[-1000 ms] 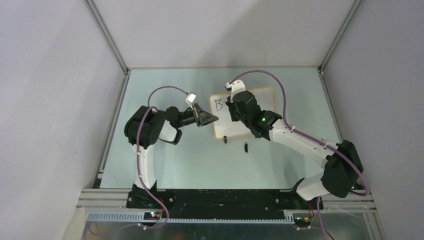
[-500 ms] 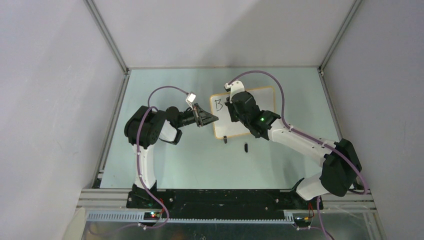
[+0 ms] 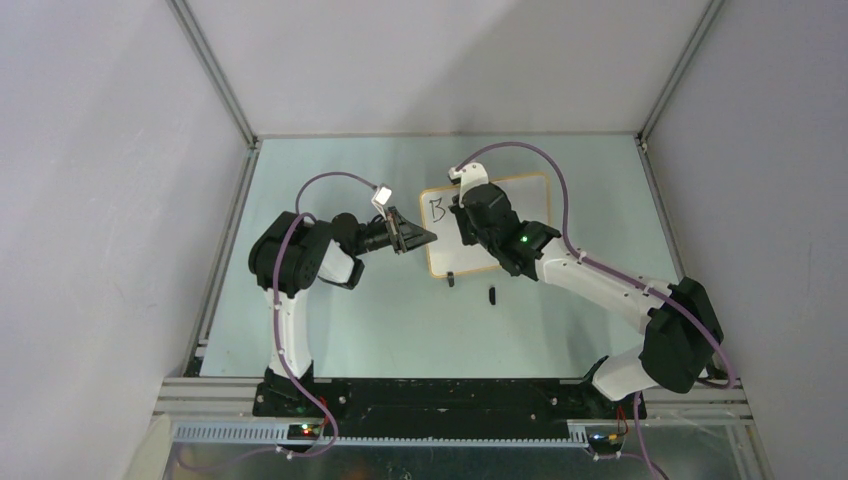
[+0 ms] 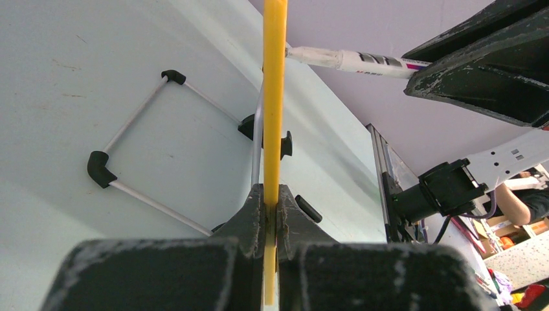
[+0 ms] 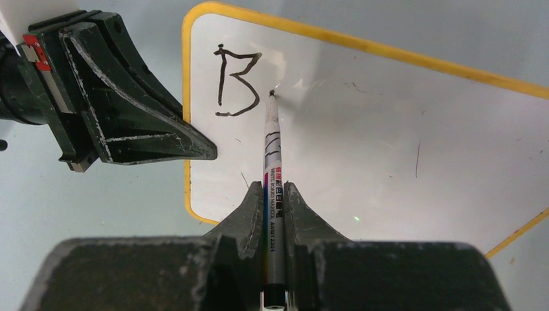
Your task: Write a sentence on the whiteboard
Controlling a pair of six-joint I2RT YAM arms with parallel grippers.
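Note:
The whiteboard (image 3: 535,205) stands on the table at the centre back, and its yellow frame shows in the right wrist view (image 5: 362,44). The sentence is a single black "B" (image 5: 234,84) at the board's top left, also seen in the top view (image 3: 436,208). My right gripper (image 5: 272,191) is shut on a whiteboard marker (image 5: 272,155), whose tip sits at the board just right of the "B". My left gripper (image 4: 272,197) is shut on the board's left edge (image 4: 274,97). It also shows in the top view (image 3: 430,237).
A black marker cap (image 3: 492,294) lies on the table in front of the board. A black clip foot (image 3: 451,280) sits at the board's near edge. A thin wire bracket with black ends (image 4: 139,155) shows left of the board's edge in the left wrist view.
My right gripper has barely moved with the marker. The left arm and the board have not moved. The board still shows only the "B".

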